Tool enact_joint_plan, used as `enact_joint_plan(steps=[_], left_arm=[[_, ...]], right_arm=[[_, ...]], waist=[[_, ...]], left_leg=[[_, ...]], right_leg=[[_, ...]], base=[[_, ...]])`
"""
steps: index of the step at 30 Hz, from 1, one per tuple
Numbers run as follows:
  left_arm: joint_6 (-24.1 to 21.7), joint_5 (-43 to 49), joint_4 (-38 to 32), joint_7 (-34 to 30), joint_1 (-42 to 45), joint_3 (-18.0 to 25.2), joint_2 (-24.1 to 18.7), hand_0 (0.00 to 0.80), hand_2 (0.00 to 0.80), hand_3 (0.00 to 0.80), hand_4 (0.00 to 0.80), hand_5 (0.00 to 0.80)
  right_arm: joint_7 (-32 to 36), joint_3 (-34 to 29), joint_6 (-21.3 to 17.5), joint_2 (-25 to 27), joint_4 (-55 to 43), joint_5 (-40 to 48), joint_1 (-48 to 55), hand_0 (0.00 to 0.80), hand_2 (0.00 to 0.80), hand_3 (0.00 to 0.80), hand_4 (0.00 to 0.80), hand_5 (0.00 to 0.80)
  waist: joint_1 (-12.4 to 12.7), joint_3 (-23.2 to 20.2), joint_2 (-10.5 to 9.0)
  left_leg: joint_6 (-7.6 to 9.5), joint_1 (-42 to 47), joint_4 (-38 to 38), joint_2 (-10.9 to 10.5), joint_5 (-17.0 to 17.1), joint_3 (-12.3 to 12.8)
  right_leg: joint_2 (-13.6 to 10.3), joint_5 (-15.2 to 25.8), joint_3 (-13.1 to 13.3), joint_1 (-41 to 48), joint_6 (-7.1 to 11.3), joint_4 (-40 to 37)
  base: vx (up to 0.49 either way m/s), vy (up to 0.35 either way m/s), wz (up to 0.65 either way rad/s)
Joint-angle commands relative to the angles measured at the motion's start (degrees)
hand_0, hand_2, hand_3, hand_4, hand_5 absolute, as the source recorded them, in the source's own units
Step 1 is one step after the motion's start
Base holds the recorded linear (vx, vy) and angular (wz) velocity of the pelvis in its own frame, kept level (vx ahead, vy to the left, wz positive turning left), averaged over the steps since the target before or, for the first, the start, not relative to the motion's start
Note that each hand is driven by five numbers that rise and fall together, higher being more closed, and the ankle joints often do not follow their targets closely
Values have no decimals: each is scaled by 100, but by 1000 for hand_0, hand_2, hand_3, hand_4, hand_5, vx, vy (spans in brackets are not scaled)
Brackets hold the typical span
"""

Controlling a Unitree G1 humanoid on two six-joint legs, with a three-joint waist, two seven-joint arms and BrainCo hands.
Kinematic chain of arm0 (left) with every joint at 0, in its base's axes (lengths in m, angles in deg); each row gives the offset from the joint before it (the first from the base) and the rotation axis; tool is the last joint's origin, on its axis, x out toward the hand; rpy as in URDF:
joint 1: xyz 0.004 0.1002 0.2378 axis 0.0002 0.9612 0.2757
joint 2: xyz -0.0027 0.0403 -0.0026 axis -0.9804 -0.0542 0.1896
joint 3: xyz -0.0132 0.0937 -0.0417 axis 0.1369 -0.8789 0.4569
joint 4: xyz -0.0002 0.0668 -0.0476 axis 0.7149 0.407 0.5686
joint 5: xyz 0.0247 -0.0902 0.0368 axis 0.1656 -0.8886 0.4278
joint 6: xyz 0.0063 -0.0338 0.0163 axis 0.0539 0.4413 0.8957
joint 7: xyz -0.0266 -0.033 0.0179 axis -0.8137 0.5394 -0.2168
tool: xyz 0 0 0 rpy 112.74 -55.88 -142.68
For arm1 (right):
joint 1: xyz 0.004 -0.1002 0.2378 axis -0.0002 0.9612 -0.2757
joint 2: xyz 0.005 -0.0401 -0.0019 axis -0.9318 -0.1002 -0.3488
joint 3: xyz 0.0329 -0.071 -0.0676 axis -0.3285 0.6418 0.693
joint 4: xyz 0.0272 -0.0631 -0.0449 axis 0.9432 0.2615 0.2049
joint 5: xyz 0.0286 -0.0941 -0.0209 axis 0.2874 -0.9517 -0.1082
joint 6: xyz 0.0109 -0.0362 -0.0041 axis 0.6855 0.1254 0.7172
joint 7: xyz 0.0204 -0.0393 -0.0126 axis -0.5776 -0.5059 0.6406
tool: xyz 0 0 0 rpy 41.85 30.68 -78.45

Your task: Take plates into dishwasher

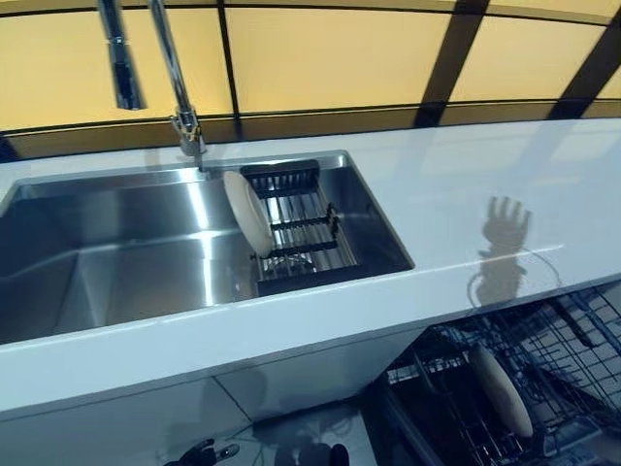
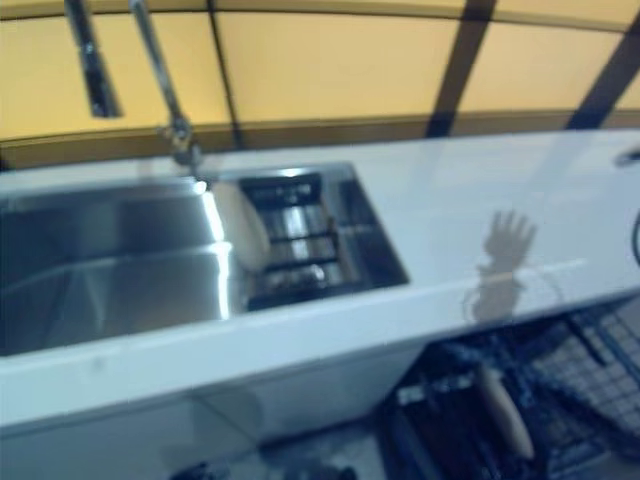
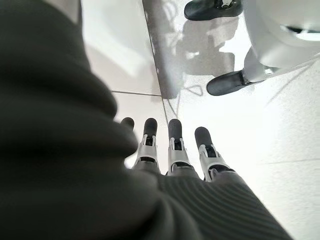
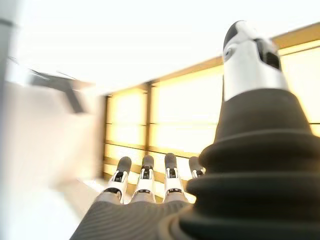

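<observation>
Countertop [image 1: 466, 184] held a steel sink [image 1: 116, 252]; one plate [image 1: 247, 212] stood upright in its drying rack [image 1: 296, 228], another plate [image 1: 501, 390] in the dishwasher rack [image 1: 543, 379] below. Left hand [image 3: 172, 150] and right hand [image 4: 145, 182] had straight fingers, holding nothing.

Sink [image 1: 116, 252]: brushed steel. Rack [image 1: 301, 228] in sink: black. Plate [image 1: 247, 214] in rack: cream. Counter [image 1: 466, 194]: white. Wall panels [image 1: 320, 58]: yellow, divided by dark strips. Dishwasher basket [image 1: 543, 379]: dark wire, holding a cream plate [image 1: 501, 390].
</observation>
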Motion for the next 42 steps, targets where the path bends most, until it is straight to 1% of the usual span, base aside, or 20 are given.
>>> enact_joint_plan(steps=[1,3,5,6,7,11,15,20,24,29,33,42], left_arm=[[44,-188,48,11,-121,-230,-192,0,0,0,0,0],[78,-240,34,29,-146,-276,-184,0,0,0,0,0],[53,-259,17,58,-162,-294,-162,0,0,0,0,0],[79,-289,-58,91,-182,-301,-163,0,0,0,0,0],[101,-315,-97,118,-184,-301,-157,0,0,0,0,0],[192,-424,-219,142,-210,-311,-224,0,0,0,0,0],[257,-597,-345,-75,-283,-309,-313,0,0,0,0,0],[283,-820,-453,-234,-322,-353,-339,0,0,0,0,0],[262,-951,-477,-296,-343,-356,-356,0,0,0,0,0],[254,-1089,-481,-432,-367,-353,-419,0,0,0,0,0],[140,-1143,-508,-484,-392,-313,-427,0,0,0,0,0],[79,-1108,-511,-426,-386,-208,-416,0,0,0,0,0]], right_arm=[[-309,591,-687,-131,-117,-353,-878,0,0,0,0,0],[-356,849,-1026,-265,-291,-491,-1126,0,0,0,0,0],[-525,1078,-1258,-385,-363,-744,-1346,0,0,0,0,0],[-688,1224,-1506,-435,-423,-949,-1489,0,0,0,0,0],[-770,1312,-1617,-462,-484,-1156,-1574,0,0,0,0,0],[-1151,1596,-1591,-623,-633,-1886,-1881,0,0,0,0,0],[-1181,1930,-1524,-764,-640,-2101,-2326,0,0,0,0,0],[-1211,2262,-1567,-931,-552,-2345,-2716,0,0,0,0,0],[-1424,2383,-1597,-1080,-550,-2411,-2854,0,0,0,0,0],[-1504,2493,-1720,-1135,-548,-2639,-3011,0,0,0,0,0],[-1372,2596,-1779,-1246,-606,-2863,-3144,0,0,0,0,0],[-1229,2500,-2012,-1358,-812,-3053,-3006,0,0,0,0,0]], waist=[[268,-77,-281],[320,-50,-283],[379,-4,-284],[440,44,-288],[472,81,-282],[591,219,-318],[685,366,-360],[759,556,-351],[811,666,-350],[839,765,-328],[858,858,-316],[877,893,-371]], left_leg=[[132,-197,-18,-35,-216,-490],[140,-235,-18,-49,-195,-556],[144,-286,-18,-63,-176,-630],[145,-356,-18,-79,-154,-694],[142,-406,-18,-90,-135,-743],[127,-606,-18,-134,-44,-928],[104,-858,-18,-170,51,-1073],[94,-1091,-18,-206,132,-1194],[93,-1235,-18,-226,185,-1256],[104,-1354,-18,-248,218,-1299],[111,-1427,-18,-259,231,-1308],[130,-1416,-18,-261,206,-1313]], right_leg=[[-104,-690,-380,456,393,19],[-113,-697,-444,459,394,19],[-122,-701,-514,453,390,19],[-128,-702,-576,429,391,19],[-133,-701,-629,412,391,19],[-144,-680,-805,326,401,19],[-149,-642,-934,170,409,19],[-154,-604,-1056,11,401,19],[-161,-570,-1140,-98,402,19],[-177,-536,-1186,-202,420,19],[-185,-513,-1194,-279,433,19],[-190,-504,-1212,-284,458,19]], base=[[31,28,28],[27,33,21],[10,29,19],[-5,31,29],[-9,32,28],[-1,23,31],[-21,26,23],[-22,43,22],[-20,35,16],[-1,16,7],[-20,34,3],[8,-2,2]])
